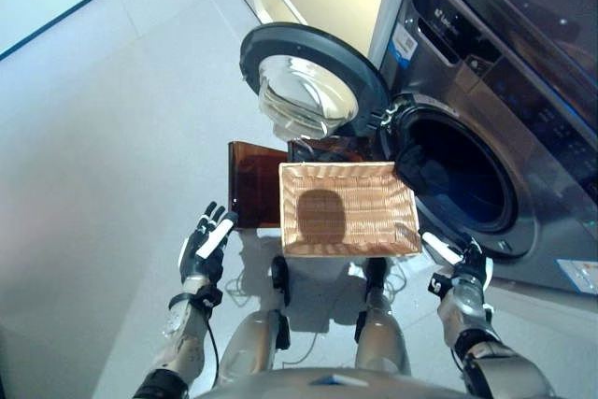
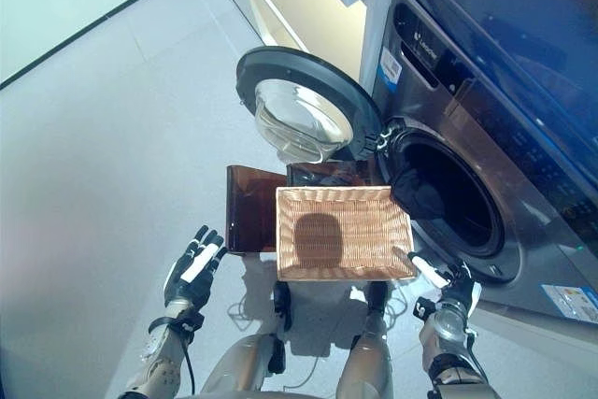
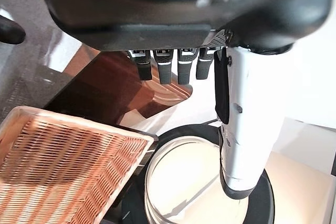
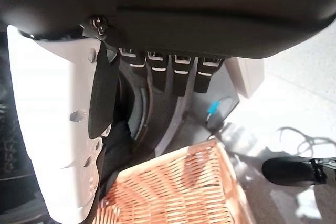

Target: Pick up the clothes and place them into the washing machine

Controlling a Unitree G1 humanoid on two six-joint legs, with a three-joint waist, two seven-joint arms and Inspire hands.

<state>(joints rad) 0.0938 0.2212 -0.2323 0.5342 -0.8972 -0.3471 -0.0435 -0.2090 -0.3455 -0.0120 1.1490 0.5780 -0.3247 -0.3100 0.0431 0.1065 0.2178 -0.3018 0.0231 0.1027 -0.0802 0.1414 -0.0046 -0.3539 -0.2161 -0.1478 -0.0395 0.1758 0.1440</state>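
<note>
A dark grey front-loading washing machine [image 1: 505, 128] is seen at the right of the scene, with its round black-rimmed glass door [image 1: 308, 86] swung wide open to the left of the drum opening. Dark clothes [image 2: 425, 195] are visible inside the drum [image 1: 462, 179], lying against its near left edge. A rectangular woven wicker basket [image 1: 346, 209] of light tan colour is placed just in front of the opening, resting on a dark frame; nothing is seen lying in it. A brown translucent rectangular panel [image 1: 254, 184] is set just beside the basket on its left. The left hand [image 1: 207, 242] is held over the grey floor [image 1: 103, 137], near and to the left of the basket, its fingers straight and spread and nothing in its grasp. The right hand [image 1: 460, 263] is held near the basket's near right corner, below the drum opening, with fingers relaxed and extended and nothing between them. Neither of the 2 hands is touching the basket.
</note>
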